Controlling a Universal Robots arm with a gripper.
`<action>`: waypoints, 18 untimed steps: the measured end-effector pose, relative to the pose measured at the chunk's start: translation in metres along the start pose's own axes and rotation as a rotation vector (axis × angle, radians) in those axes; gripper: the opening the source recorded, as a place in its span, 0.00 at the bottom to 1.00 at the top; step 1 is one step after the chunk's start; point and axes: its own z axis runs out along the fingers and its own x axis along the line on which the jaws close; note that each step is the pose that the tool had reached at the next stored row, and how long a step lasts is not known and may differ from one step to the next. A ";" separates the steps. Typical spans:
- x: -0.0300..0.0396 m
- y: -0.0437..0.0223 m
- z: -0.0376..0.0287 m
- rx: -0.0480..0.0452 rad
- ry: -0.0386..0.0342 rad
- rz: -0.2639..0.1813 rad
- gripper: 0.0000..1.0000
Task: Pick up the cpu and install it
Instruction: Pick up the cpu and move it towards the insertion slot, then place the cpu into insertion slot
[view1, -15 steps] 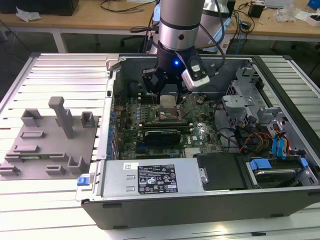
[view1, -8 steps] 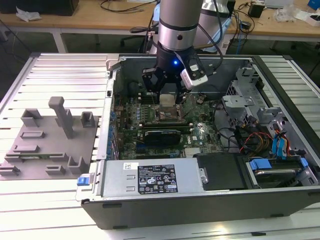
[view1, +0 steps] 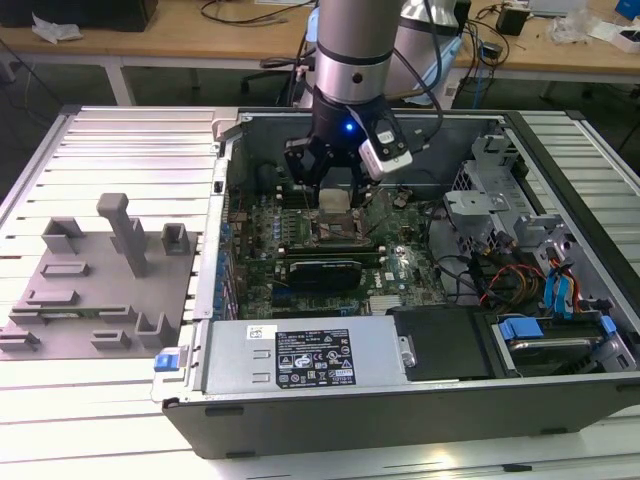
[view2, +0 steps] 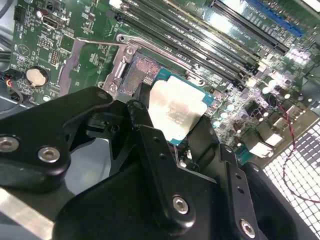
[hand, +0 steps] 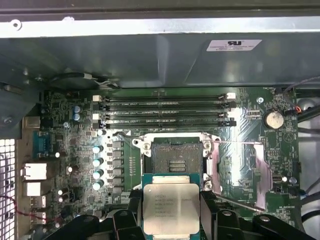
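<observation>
At the exterior view's left sits a grey plastic fixture plate (view1: 95, 290); right of it, inside the open dark metal computer case (view1: 400, 415), the black gripper (view1: 334, 205) clasps the small square silvery-topped cpu (view1: 334, 198). It hangs over the green motherboard (hand: 75, 150), close above the empty black socket (hand: 175, 157).

A silver-and-black jointed robot arm (view1: 350, 55) hangs vertically, wrist down. Its black metal gripper (view1: 335, 192) is closed, fingers clamping a small square silvery-topped cpu (hand: 171, 206).

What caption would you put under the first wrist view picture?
Gripper, jaws shut on the cpu, hovering near the empty socket of the motherboard.
</observation>
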 end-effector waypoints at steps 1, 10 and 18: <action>0.0003 0.0007 0.0012 0.0001 -0.0006 -0.001 0.55; 0.0022 0.0034 0.0067 -0.0002 -0.0047 -0.003 0.55; 0.0022 0.0034 0.0070 -0.0002 -0.0047 -0.003 0.55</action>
